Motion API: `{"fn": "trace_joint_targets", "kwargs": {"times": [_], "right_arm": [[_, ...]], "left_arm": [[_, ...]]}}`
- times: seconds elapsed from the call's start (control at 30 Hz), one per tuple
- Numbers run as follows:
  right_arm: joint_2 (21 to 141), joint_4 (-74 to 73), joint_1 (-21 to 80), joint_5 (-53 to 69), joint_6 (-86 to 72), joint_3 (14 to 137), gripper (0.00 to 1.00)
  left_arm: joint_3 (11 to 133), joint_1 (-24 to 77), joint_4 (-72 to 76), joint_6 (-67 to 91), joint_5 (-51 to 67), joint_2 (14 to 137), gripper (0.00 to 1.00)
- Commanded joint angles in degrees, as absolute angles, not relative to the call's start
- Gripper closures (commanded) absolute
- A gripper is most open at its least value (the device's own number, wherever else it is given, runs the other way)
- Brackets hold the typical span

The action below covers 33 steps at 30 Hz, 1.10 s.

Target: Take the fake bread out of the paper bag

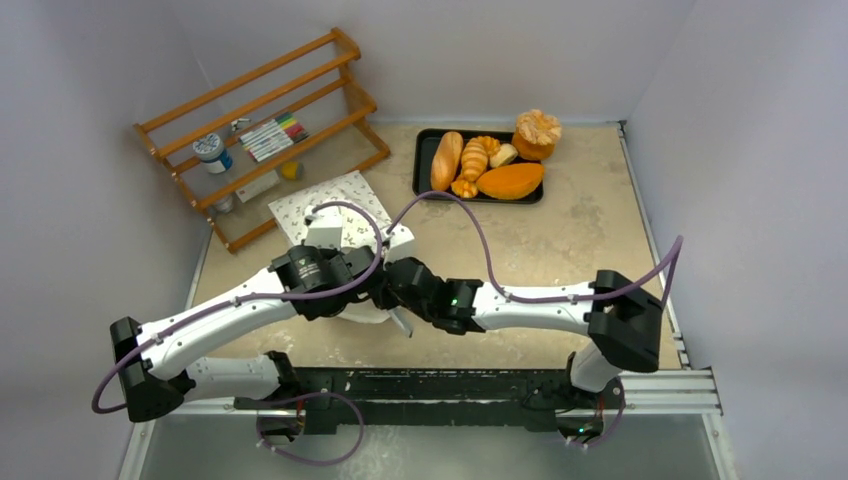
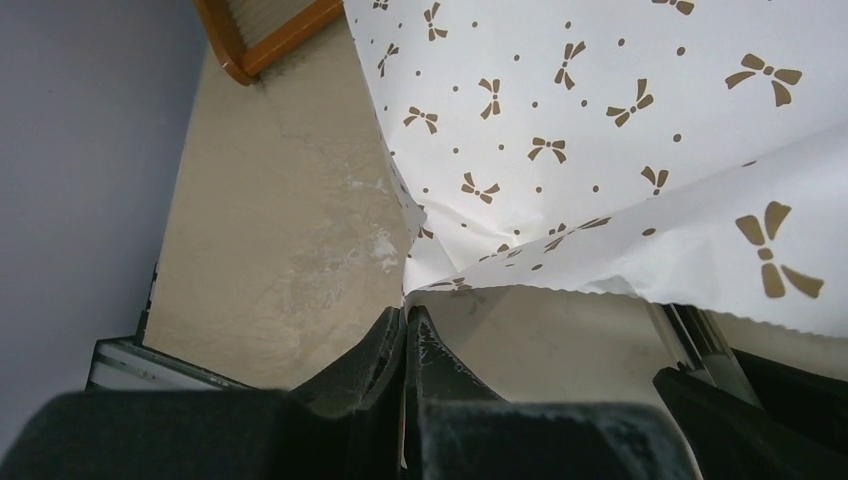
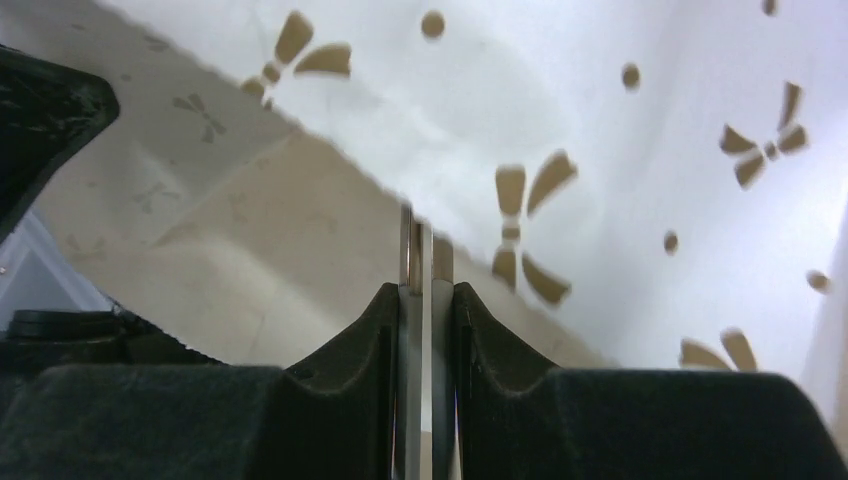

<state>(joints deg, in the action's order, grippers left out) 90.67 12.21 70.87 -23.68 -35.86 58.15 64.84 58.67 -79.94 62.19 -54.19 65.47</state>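
Observation:
The paper bag (image 1: 330,205), off-white with small tan bow marks, lies on the table in front of the wooden rack, its mouth toward the arms. My left gripper (image 1: 368,287) is shut on the bag's mouth edge. In the left wrist view the jaws (image 2: 405,312) pinch a corner of the bag (image 2: 600,120). My right gripper (image 1: 396,282) is shut on a silver metal tool right beside it. In the right wrist view (image 3: 420,288) the metal tool runs between the pads. The mouth is held slightly apart and shows the peach-tan inside (image 2: 560,340). No bread shows inside the bag.
A black tray (image 1: 425,165) at the back right holds several fake breads, among them a long loaf (image 1: 447,160); a round loaf (image 1: 538,133) sits at its far corner. A wooden rack (image 1: 260,130) with markers and a jar stands at the back left. Walls close in on three sides.

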Motion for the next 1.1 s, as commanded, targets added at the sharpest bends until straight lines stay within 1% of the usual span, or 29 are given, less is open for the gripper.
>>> {"fn": "trace_joint_targets", "kwargs": {"times": [0.0,0.07,0.23,0.27,0.33,0.43,0.73,0.87,0.97,1.07], "right_arm": [[92.8,11.8,70.8,-20.4,-35.6,60.9,1.00],[93.4,11.3,70.7,-19.1,-35.8,60.9,1.00],[93.3,9.2,70.6,-20.6,-36.6,60.7,1.00],[92.9,9.5,70.6,-20.8,-36.8,60.2,1.00],[92.6,10.0,70.5,-21.0,-37.1,59.5,1.00],[93.2,10.6,70.5,-20.3,-37.3,59.8,1.00],[96.9,12.7,68.6,-14.5,-37.9,62.7,1.00],[98.4,12.8,67.9,-13.2,-37.1,64.6,0.95],[100.3,13.4,67.1,-11.8,-36.9,66.2,0.88],[103.0,14.1,65.9,-10.1,-36.8,68.1,0.84]], "left_arm": [[62.8,59.0,-77.2,64.5,-53.4,64.0,1.00],[62.5,59.1,-76.2,64.6,-52.1,63.7,1.00],[60.6,60.4,-73.4,66.4,-47.8,61.1,1.00],[60.2,60.9,-72.5,66.9,-47.0,60.2,0.97],[59.6,61.6,-71.5,67.8,-46.3,58.7,0.96],[59.3,61.9,-70.8,67.9,-46.5,57.8,1.00],[60.3,61.9,-69.0,66.2,-48.7,59.3,1.00],[60.7,62.0,-69.0,66.4,-49.6,59.1,1.00],[60.3,61.9,-68.7,66.5,-49.5,59.4,1.00],[60.3,61.9,-69.2,66.9,-49.7,59.9,1.00]]}}
